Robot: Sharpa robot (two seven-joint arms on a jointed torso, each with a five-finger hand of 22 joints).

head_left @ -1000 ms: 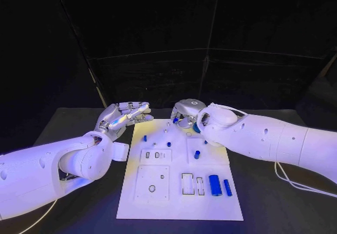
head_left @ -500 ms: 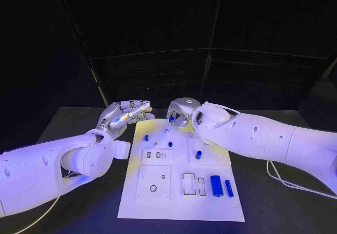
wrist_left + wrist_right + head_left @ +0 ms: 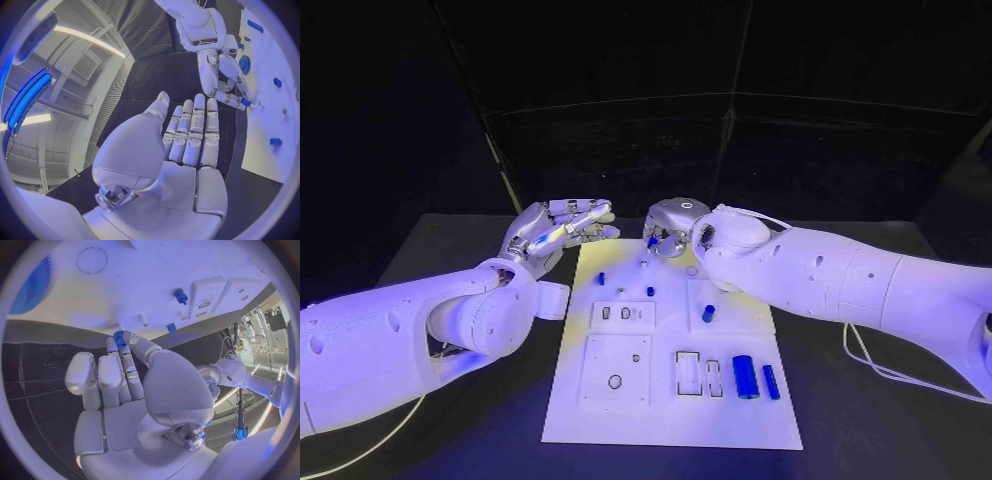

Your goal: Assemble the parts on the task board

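The right hand [image 3: 672, 225] at the far end of the task board [image 3: 669, 420] is partly hidden behind its own wrist. A small blue part [image 3: 119, 339] pinched in its fingertips is too small to identify.

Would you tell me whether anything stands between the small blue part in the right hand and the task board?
Nothing visible does. The right hand pinches a small blue part at the far end of the task board, and its own fingers and white pegs on the board are near the part.

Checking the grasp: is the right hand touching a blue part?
Touching. In the right wrist view, the right hand pinches a small blue part at its fingertips.
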